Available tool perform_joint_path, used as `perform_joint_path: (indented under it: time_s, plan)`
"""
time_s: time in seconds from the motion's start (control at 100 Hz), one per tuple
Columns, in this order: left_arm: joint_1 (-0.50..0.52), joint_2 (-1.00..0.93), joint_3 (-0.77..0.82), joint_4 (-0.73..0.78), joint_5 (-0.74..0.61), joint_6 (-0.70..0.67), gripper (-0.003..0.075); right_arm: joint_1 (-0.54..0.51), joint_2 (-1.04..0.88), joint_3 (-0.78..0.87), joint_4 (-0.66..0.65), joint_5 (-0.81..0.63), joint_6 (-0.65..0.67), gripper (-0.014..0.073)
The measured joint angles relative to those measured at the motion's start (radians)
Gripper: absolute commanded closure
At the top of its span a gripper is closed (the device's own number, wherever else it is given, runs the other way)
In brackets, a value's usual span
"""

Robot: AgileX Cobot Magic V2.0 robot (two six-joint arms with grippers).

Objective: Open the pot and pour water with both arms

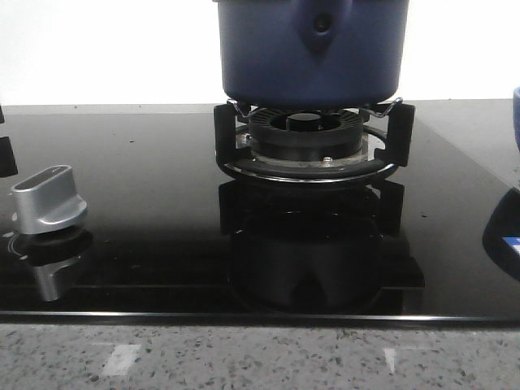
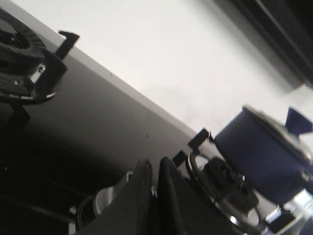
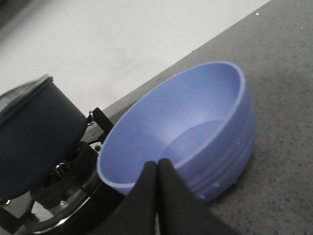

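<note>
The dark navy-blue pot (image 1: 268, 57) stands on the gas burner's stand (image 1: 309, 142) at the back middle of the black glass hob; its top is cut off in the front view. In the left wrist view the pot (image 2: 261, 154) carries a lid with a blue knob (image 2: 298, 122). My left gripper (image 2: 155, 161) is shut and holds nothing, well short of the pot, over the silver dial (image 2: 105, 200). My right gripper (image 3: 157, 162) is shut and holds nothing, just before the rim of a light-blue bowl (image 3: 195, 122), with the pot (image 3: 34, 132) beside the bowl.
A silver hob dial (image 1: 49, 199) sits at the left of the glass. The light-blue bowl (image 1: 516, 114) shows at the right edge, on grey speckled counter. A second burner (image 2: 19, 44) lies farther left. A white wall stands behind the hob.
</note>
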Motion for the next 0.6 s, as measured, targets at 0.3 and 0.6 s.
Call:
perform_joint_path:
  time_s: [0.3, 0.6]
  plan:
    - [0.0, 0.0, -0.134, 0.235, 0.099, 0.001, 0.0738, 0.0, 0.152, -0.263, -0.019, 0.247, -0.127, 0.0668]
    - [0.0, 0.141, -0.295, 0.33, 0.231, 0.061, 0.0549, 0.0, 0.245, -0.426, -0.021, 0.339, -0.296, 0.0668]
